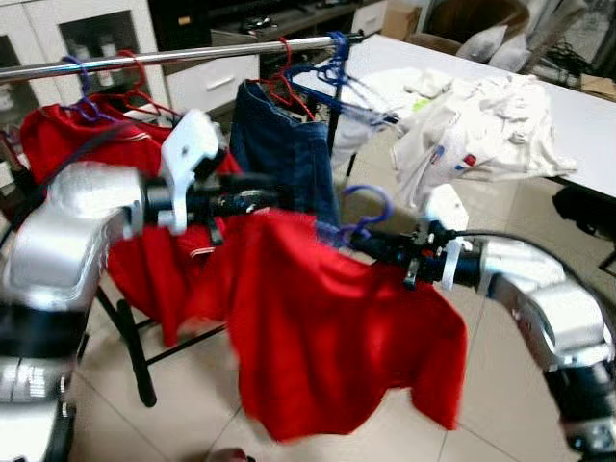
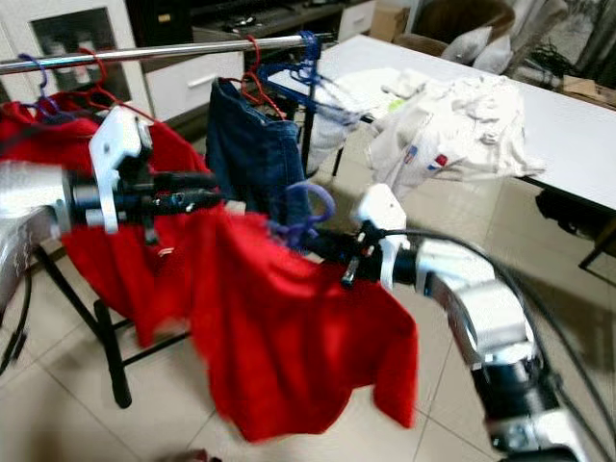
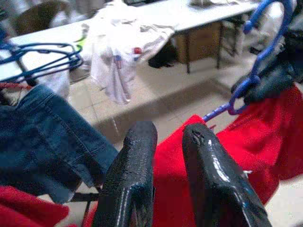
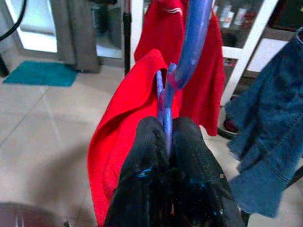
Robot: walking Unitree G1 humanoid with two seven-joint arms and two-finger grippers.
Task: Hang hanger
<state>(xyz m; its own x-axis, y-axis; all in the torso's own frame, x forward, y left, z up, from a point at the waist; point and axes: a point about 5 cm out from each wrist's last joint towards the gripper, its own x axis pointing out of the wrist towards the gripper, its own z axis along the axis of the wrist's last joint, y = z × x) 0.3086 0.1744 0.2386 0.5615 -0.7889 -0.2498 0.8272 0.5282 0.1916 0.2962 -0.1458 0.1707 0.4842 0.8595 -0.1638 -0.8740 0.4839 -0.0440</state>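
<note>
A: Where's the blue hanger (image 4: 188, 52)?
B: In the right hand (image 4: 168, 142). Wrist view shows its two black fingers (image 4: 142, 156) pressed together on the hanger's neck, hook curving up just past the fingertips.

A: Anything on it?
B: A red shirt (image 1: 327, 327) drapes from it, hanging down in front of the robot, between the two arms. Blurry in both eye views.

A: Left hand?
B: The left hand (image 3: 163, 137) is at the shirt's upper edge on the robot's left side. Fingers stand slightly apart with red cloth showing in the gap between them. Can't tell whether they actually pinch the cloth.

A: Hanger relative to the left hand?
B: Off to the robot's right of it, a bit lower; the hook shows past the left fingertips in the left wrist view. Not touching that hand.

A: And the rail?
B: A metal rail (image 1: 192, 55) runs across above and behind both hands. The hanger's hook is below it, well short of it, not on it.

A: What's on the rail?
B: Blue jeans (image 1: 289, 144) on a red hanger (image 1: 284, 87), another red garment (image 1: 77, 144) further to the robot's left, plus some more blue hangers (image 1: 337, 63) at the rail's right end.

A: Background?
B: White worktop (image 1: 587, 115) at the right with white clothes (image 1: 481, 125) piled on it, spilling over the edge. Tiled floor (image 1: 500, 423) below.
</note>
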